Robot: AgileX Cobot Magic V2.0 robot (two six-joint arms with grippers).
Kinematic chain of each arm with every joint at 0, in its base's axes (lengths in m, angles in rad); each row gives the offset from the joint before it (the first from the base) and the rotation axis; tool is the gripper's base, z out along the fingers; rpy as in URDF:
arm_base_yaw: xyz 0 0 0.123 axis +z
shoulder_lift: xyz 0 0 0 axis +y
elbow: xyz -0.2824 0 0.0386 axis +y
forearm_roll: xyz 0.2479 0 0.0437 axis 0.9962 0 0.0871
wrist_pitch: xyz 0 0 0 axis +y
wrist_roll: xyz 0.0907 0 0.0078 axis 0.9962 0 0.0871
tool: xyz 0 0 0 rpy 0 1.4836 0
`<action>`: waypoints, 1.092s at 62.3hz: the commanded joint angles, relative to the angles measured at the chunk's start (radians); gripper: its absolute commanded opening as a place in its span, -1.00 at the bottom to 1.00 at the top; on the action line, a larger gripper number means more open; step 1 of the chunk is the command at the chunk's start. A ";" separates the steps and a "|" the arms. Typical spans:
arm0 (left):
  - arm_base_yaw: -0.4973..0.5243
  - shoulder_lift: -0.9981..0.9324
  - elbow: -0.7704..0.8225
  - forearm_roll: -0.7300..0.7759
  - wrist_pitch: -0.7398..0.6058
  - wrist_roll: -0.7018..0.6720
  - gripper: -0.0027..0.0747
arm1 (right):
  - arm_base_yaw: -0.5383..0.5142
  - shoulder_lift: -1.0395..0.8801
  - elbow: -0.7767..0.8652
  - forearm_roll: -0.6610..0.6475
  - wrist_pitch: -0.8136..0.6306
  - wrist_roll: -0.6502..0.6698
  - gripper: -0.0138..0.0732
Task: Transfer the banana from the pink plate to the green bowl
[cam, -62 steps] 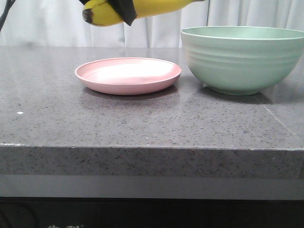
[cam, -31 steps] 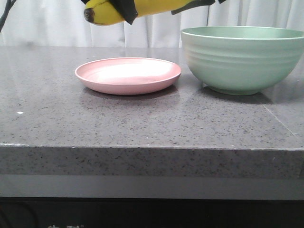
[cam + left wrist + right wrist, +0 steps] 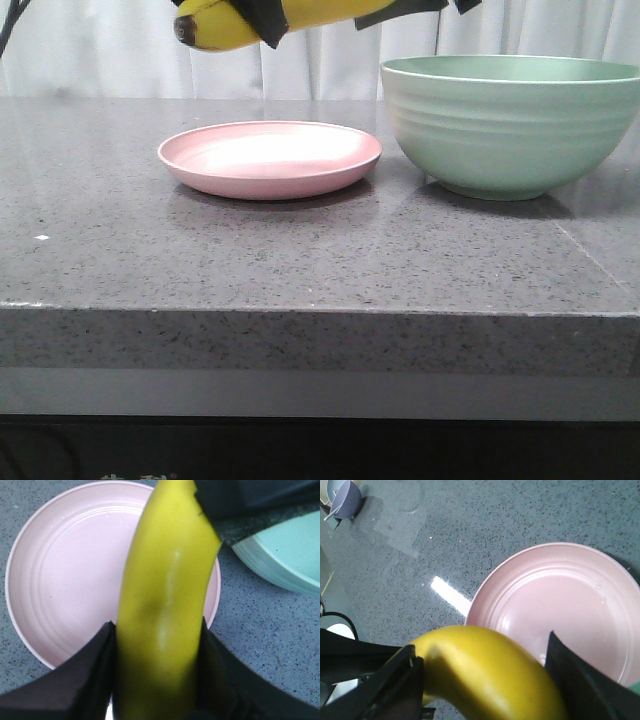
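Observation:
The yellow banana (image 3: 225, 28) hangs in the air above the far left part of the pink plate (image 3: 270, 185), dark tip to the left. My left gripper (image 3: 262, 20) is shut on it near the dark tip; in the left wrist view (image 3: 159, 680) both fingers press the banana (image 3: 165, 580) over the plate (image 3: 65, 580). My right gripper (image 3: 410, 8) is at the banana's right end. In the right wrist view (image 3: 482, 680) its fingers lie against the banana (image 3: 485, 675) above the plate (image 3: 560, 605). The green bowl (image 3: 510, 130) stands to the right, its inside hidden.
The grey speckled table (image 3: 300, 270) has its front edge near the camera. A white curtain (image 3: 100, 50) hangs behind. A small purple bowl (image 3: 342, 497) sits far off on the table in the right wrist view. The green bowl's rim (image 3: 290, 555) shows beside the plate.
The right gripper's fingers have come into the front view at the banana's right end. The banana has stayed in place.

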 commanded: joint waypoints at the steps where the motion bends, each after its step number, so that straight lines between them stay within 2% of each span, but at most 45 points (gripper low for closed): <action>1: -0.007 -0.051 -0.034 -0.005 -0.085 -0.005 -0.84 | 0.004 -0.052 -0.035 0.078 0.016 -0.011 -0.39; 6: -0.007 -0.051 -0.034 -0.005 -0.089 -0.005 -0.70 | 0.004 -0.052 -0.035 0.087 0.021 -0.011 -0.45; 20: -0.007 -0.051 -0.034 -0.005 -0.097 -0.005 -0.05 | 0.004 -0.052 -0.035 0.123 0.047 -0.011 -0.51; 27: -0.007 -0.051 -0.036 -0.005 -0.102 -0.005 0.21 | 0.004 -0.052 -0.035 0.131 0.048 -0.011 -0.51; 34: -0.007 -0.051 -0.036 0.006 -0.105 -0.005 0.37 | 0.004 -0.052 -0.035 0.143 0.048 -0.011 -0.51; 44: -0.007 -0.051 -0.036 0.010 -0.105 -0.005 0.41 | 0.004 -0.052 -0.035 0.161 0.039 -0.011 -0.51; 53: -0.007 -0.058 -0.053 0.010 -0.105 -0.005 0.41 | -0.009 -0.052 -0.036 0.160 -0.028 -0.011 -0.51; 60: -0.007 -0.073 -0.078 0.010 -0.100 -0.005 0.41 | -0.051 -0.052 -0.044 0.158 -0.097 -0.011 -0.51; 68: -0.007 -0.089 -0.088 0.010 -0.098 -0.005 0.41 | -0.113 -0.052 -0.095 0.157 -0.111 -0.011 -0.51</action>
